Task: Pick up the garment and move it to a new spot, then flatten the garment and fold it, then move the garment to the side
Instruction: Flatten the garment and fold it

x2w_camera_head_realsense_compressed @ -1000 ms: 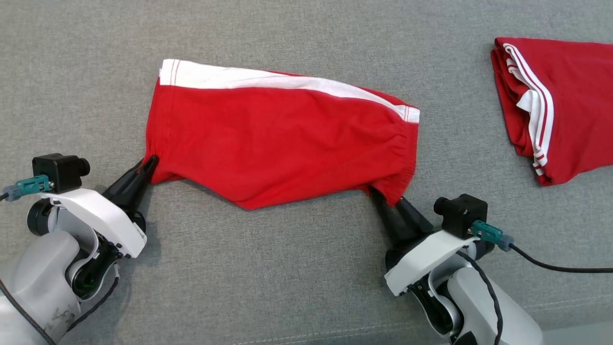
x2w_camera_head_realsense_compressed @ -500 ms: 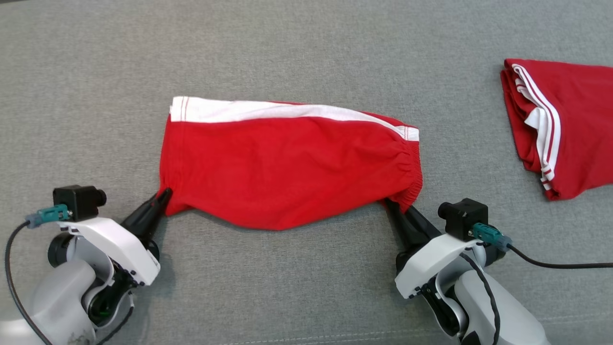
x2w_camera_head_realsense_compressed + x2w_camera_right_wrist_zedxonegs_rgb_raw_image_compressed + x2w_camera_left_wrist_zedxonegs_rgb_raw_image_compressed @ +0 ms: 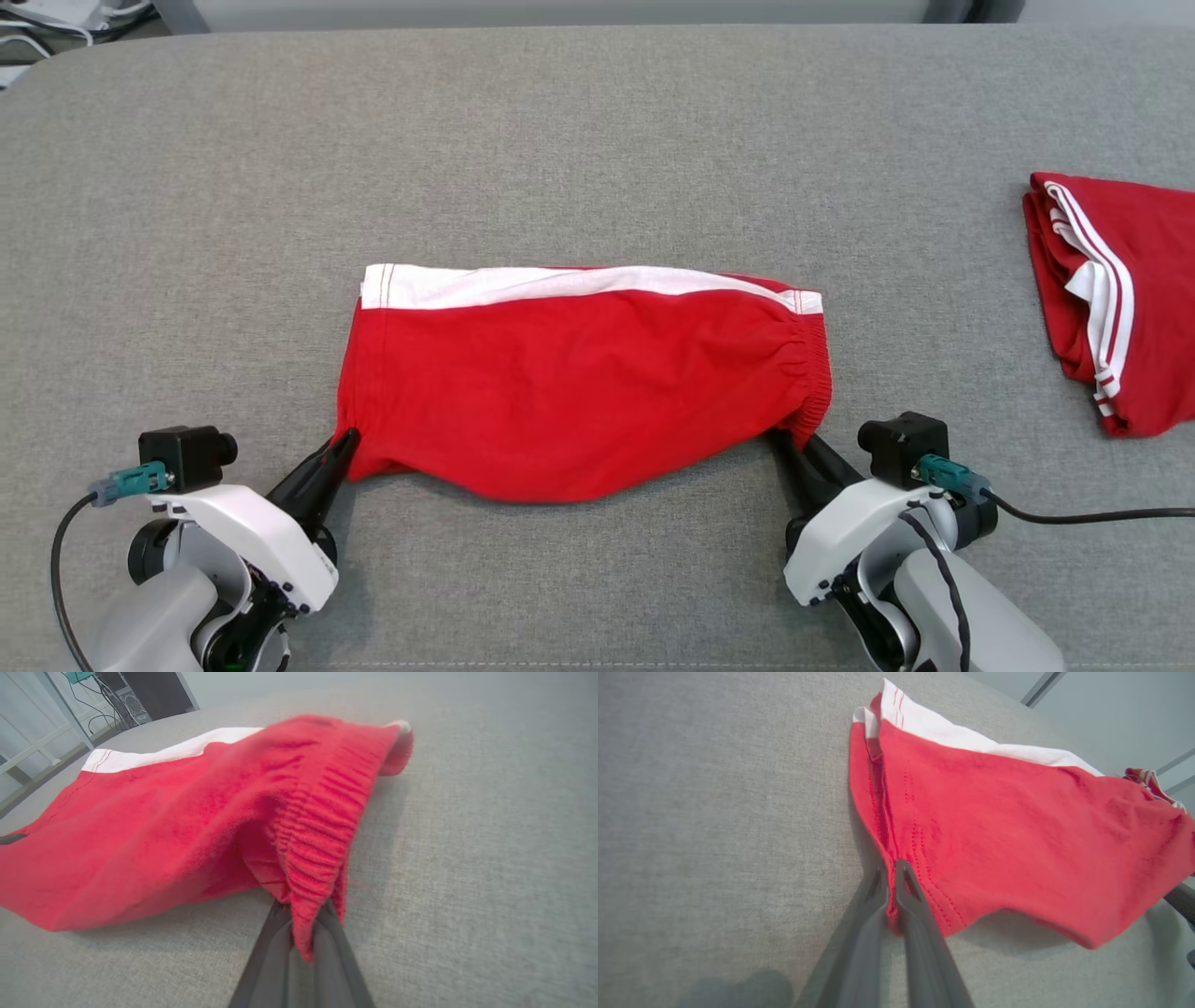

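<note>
Pulling w/ both arms: left gripper (image 3: pixel 344 441) clamped on the red shorts (image 3: pixel 579 392) at a hem corner, right gripper (image 3: pixel 782 441) clamped on the waistband. Vs 1 s ago the whole view slid, so cam moved. The shorts' near edge sags less, lying mid grey surface (image 3: pixel 597 140). We judge flattening is nearly done, fold next.

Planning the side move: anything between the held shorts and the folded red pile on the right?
Bare. Head view: plain grey surface runs from the shorts to the folded pile.
</note>
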`<state>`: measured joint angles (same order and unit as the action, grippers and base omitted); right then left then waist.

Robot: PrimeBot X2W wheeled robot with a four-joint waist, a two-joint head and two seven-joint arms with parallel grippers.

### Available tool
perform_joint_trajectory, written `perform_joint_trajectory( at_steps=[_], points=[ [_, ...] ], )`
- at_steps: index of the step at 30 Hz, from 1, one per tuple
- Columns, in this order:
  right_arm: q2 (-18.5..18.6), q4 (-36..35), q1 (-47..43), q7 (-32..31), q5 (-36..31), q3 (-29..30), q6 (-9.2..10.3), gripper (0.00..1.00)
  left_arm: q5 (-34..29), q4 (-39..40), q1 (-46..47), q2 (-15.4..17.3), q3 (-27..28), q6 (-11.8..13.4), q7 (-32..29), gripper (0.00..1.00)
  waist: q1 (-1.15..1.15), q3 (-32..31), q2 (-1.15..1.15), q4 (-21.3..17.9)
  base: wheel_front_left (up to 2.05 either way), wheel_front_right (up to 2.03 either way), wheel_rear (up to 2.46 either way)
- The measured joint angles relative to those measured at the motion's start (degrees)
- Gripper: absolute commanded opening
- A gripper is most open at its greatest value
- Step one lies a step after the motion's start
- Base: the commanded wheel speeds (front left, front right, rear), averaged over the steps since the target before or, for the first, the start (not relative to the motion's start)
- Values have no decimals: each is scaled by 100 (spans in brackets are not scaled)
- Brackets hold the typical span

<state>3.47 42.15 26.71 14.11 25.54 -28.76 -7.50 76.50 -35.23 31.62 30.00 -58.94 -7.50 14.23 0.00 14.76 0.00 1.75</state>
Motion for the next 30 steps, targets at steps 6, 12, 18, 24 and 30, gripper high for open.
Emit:
perform_joint_trajectory(
  at_steps=[6, 12, 18, 24, 30],
  points=[
    [-2, 55, 3, -65, 3, 1, 0, 100, -88, -34, -90, -10, 33, 0, 0, 18, 0, 16, 0, 37, 0, 0, 0],
    [-98, 66, 35, -64, -51, 74, -20, 100, -322, -48, -90, -3, 256, 1, 0, 100, 0, 1, 0, -2, 0, 0, 0],
    [2, 118, -57, -56, -131, 446, -14, 100, -879, 0, -214, -38, 940, 1, 1, 100, 0, -224, 0, -18, 0, 0, 0],
    [-5, 87, -300, -48, -129, 576, -14, 100, -1367, 115, -662, -200, 1459, 1, 0, 100, 0, -501, 0, -59, 0, 0, 0],
    [-10, -226, -521, -41, -44, 778, -14, 100, -2229, 442, -1107, -305, 2431, 1, 1, 100, 0, -734, 0, -68, 0, 0, 0]
  ],
)
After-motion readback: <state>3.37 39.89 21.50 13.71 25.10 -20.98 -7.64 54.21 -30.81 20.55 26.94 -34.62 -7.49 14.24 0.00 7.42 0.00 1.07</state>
